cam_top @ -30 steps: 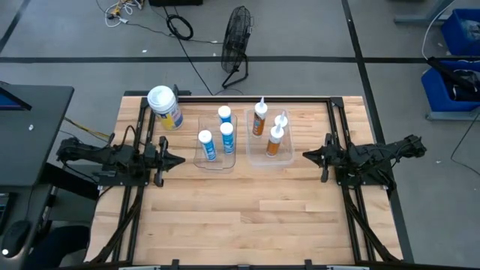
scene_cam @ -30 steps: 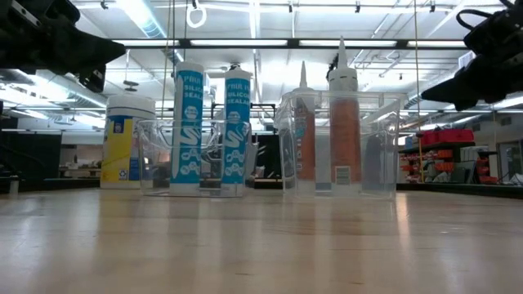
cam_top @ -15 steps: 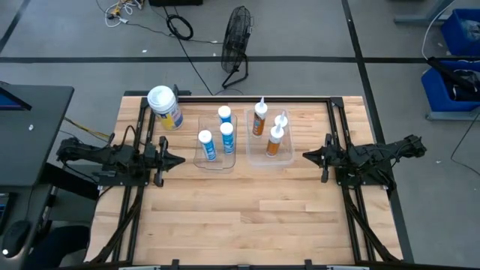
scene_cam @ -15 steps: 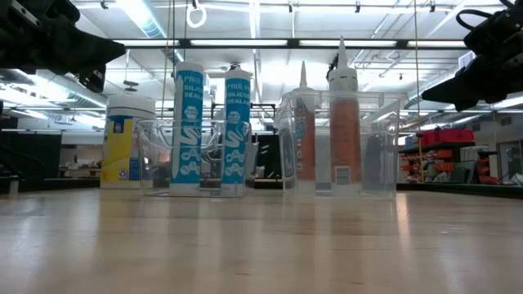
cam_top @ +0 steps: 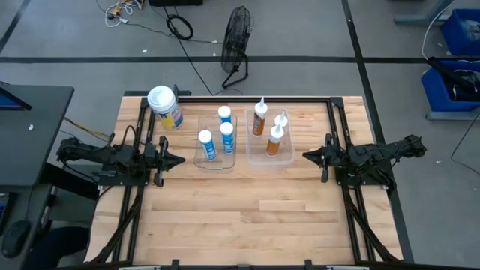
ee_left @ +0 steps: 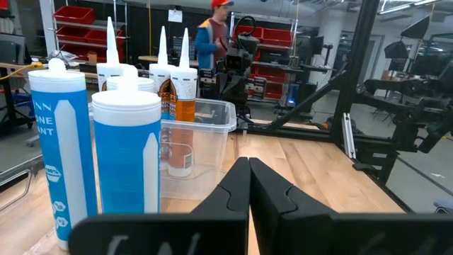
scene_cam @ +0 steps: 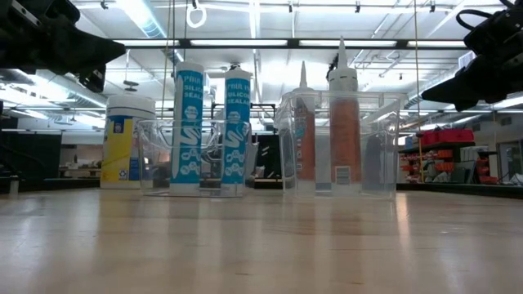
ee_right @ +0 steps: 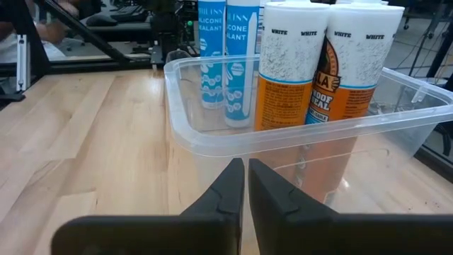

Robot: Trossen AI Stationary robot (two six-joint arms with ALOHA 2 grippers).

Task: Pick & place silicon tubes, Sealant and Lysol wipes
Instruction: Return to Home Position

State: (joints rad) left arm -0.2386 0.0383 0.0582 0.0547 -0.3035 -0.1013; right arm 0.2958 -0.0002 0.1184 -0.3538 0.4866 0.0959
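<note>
Though nearest the left end effector (cam_top: 180,160), Lysol wipes (cam_top: 165,107) well apart.

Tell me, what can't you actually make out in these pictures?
Low view: the rear silicone tube, hidden behind a front one.
Right wrist view: nozzles of the sealant tubes, cut off by the top edge.
High view: label print on the Lysol wipes, too small to read.

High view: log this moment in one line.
left hand shut, table left; right hand shut, table right; silicone tubes in left bin; orange sealant in right bin; Lysol wipes on table
</note>
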